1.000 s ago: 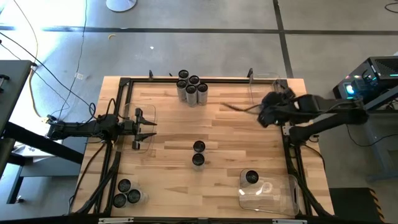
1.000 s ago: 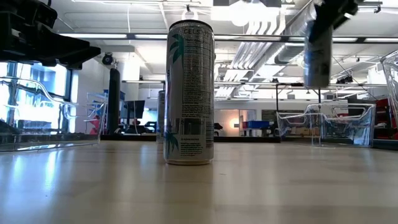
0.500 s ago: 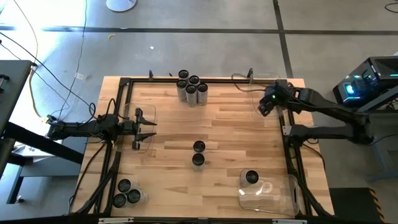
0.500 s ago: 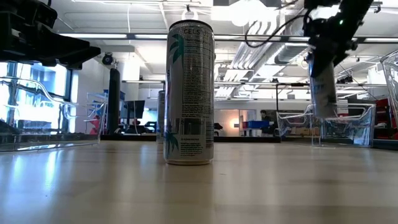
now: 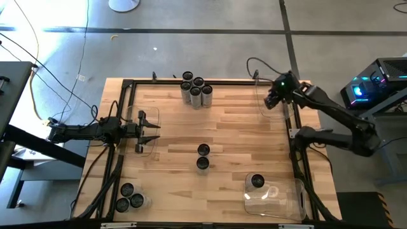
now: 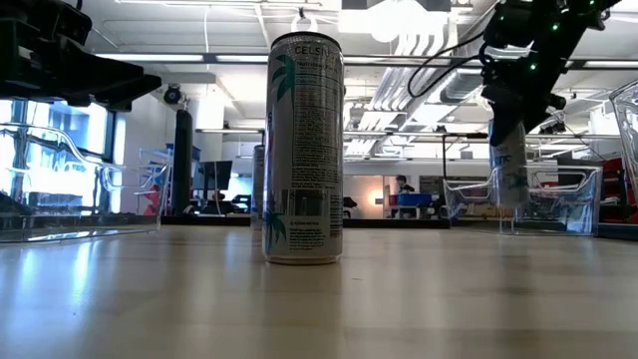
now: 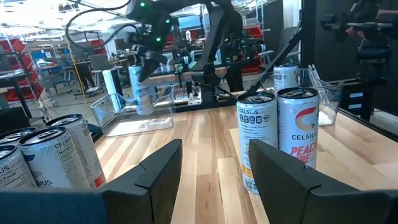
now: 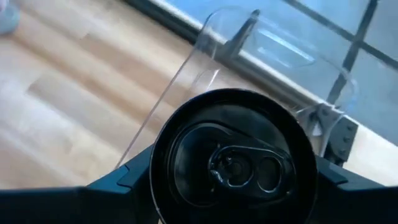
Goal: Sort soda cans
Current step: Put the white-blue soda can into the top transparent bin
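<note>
My right gripper [image 5: 273, 100] is shut on a soda can [image 6: 508, 165], which hangs over the clear bin [image 5: 277, 81] at the table's far right corner. Its dark top [image 8: 233, 162] fills the right wrist view. Other soda cans stand upright on their bases: a cluster [image 5: 196, 89] at the far middle, two [image 5: 203, 156] at the centre, one [image 5: 257, 182] in the near-right bin, three [image 5: 130, 198] at the near left. My left gripper [image 5: 152, 132] waits open and level at the left edge, nothing between its fingers [image 7: 158, 174]. My right gripper pinches the can's upper end [image 8: 163, 163] between its two fingers [image 8: 134, 177], one on each side just below the rim. The fingers slant down from above. The can hangs below them nearly upright, lifted clear, its lower end [image 6: 506, 199] level with the bin's walls.
A clear bin [image 5: 147, 146] lies under my left gripper, and another [image 5: 280, 197] sits at the near right. A black frame [image 5: 294, 149] runs around the table. One centre can [image 6: 304, 150] stands large before the low camera. Bare wood lies between the centre cans and the far-right bin.
My right gripper has carried the can toward the table's far edge and down, over the far-right bin. The wrist has rolled, and the can still hangs nearly upright.
</note>
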`<action>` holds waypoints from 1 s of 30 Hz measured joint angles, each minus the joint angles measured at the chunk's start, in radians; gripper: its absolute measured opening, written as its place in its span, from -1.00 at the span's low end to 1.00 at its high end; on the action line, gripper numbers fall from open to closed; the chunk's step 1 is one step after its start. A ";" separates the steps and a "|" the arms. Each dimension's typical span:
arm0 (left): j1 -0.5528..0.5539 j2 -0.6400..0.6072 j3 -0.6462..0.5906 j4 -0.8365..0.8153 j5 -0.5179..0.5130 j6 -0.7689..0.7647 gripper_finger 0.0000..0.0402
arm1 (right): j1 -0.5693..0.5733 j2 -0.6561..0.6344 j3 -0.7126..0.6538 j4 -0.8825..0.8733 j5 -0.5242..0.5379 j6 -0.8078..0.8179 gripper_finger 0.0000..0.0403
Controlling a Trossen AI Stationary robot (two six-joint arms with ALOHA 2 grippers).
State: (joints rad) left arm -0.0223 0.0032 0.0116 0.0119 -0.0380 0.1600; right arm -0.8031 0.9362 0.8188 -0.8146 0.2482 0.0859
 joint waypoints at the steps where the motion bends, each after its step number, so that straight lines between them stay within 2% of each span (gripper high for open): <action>1: 0.000 0.000 0.000 0.000 0.000 0.000 -0.11 | -0.015 0.007 0.000 0.010 -0.017 -0.014 0.19; 6: 0.000 0.000 0.000 0.000 0.000 0.000 -0.11 | -0.076 0.047 0.000 0.013 -0.103 -0.041 0.19; 11: 0.000 0.000 0.000 0.000 0.000 0.000 -0.11 | -0.054 0.021 0.000 -0.078 -0.045 -0.010 0.19; 20: 0.000 0.000 0.000 0.000 0.000 0.000 -0.11 | -0.026 -0.047 0.000 -0.217 -0.024 0.093 0.19; 30: 0.000 0.000 0.000 0.000 0.000 0.000 -0.11 | -0.026 -0.045 0.000 -0.220 -0.006 0.097 0.19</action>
State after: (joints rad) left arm -0.0226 0.0032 0.0117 0.0116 -0.0380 0.1600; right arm -0.8288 0.8909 0.8192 -1.0341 0.2423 0.1834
